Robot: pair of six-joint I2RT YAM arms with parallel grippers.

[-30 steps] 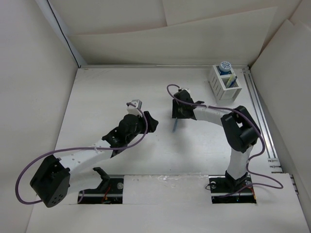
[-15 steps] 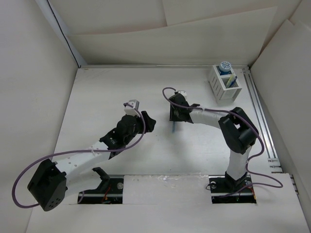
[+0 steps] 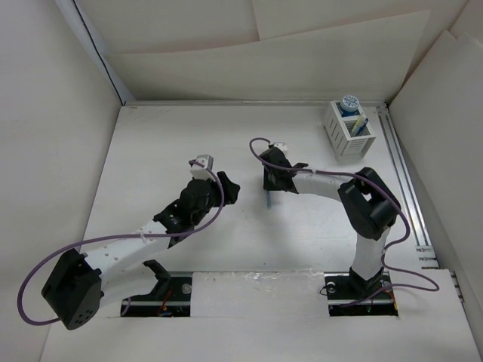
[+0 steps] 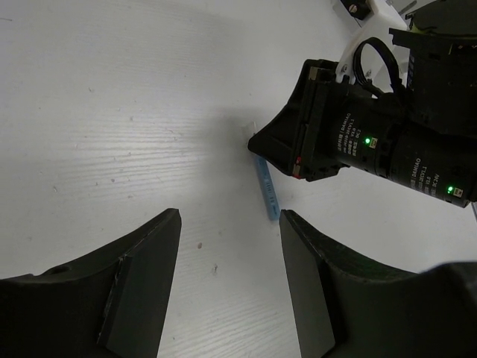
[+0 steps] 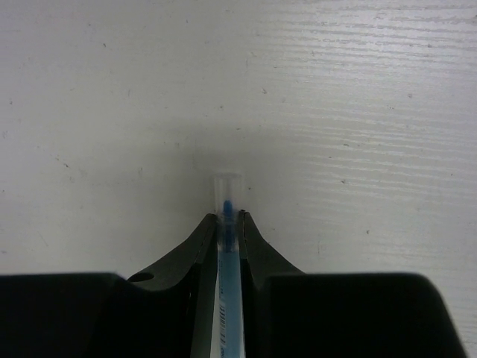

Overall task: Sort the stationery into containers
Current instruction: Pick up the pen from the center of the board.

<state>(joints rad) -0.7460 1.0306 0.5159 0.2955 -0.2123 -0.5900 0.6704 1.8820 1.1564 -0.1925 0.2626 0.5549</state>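
- Right gripper [image 5: 227, 224]: clenched on the light-blue stick [image 5: 227, 190]. Only the stick's clear tip shows past the fingers; the rest runs back between them.
- Left gripper [image 4: 229, 222]: jaws spread and holding nothing, above the table [image 4: 112, 112] near the stick.
- Organizer box [image 3: 343, 136]: far right corner of the table, its contents hard to make out.

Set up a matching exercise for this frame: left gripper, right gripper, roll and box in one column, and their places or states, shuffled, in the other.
Column one:
1. left gripper
2. right gripper
3. roll
4. box

Column two:
A. far right corner of the table
B. jaws shut on the light-blue stick
C. far compartment of the box
D. jaws open, holding nothing

Pairs: 1-D, 2-B, 3-C, 4-A
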